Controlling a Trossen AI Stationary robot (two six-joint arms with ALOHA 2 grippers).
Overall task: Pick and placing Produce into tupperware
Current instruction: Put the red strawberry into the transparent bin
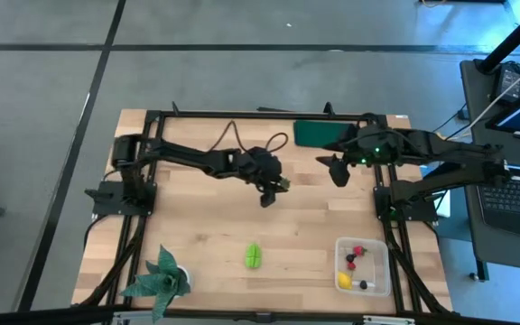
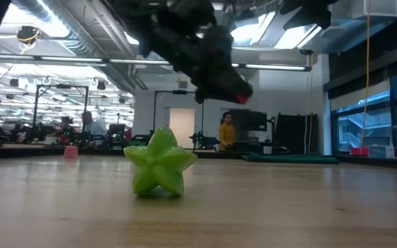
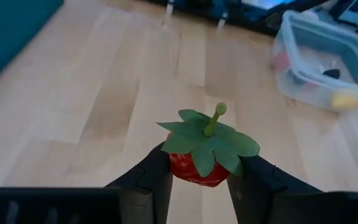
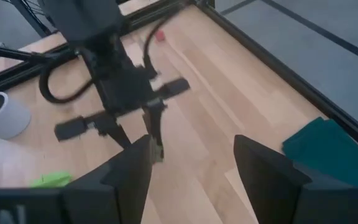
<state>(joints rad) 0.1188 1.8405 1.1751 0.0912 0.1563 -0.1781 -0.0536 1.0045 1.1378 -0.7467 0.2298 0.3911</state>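
Table (image 1: 197,226): light wooden top that carries everything; a dark green mat (image 1: 319,134) lies at the far edge.
Left hand (image 1: 269,194): it hangs above the middle of the table, fingers narrow and closed on a red strawberry (image 3: 196,167) with a green leaf cap.
Right hand (image 1: 337,171): it waits above the table near the mat, fingers apart with nothing between them.
Potted plant (image 1: 161,280): at the near left corner, not part of the task.
Tupperware (image 1: 362,267): clear box at the near right corner, well apart from the left hand; it holds already a yellow piece (image 1: 344,281), red berries (image 1: 357,251) and a dark berry (image 1: 363,285).
Green star fruit (image 1: 254,255): it lies on the table between plant and box, not yet picked.
Risk: only the fingertips pinch the round strawberry, so it may slip out on the way to the box. If it is released too high or over the rim, it could bounce out.
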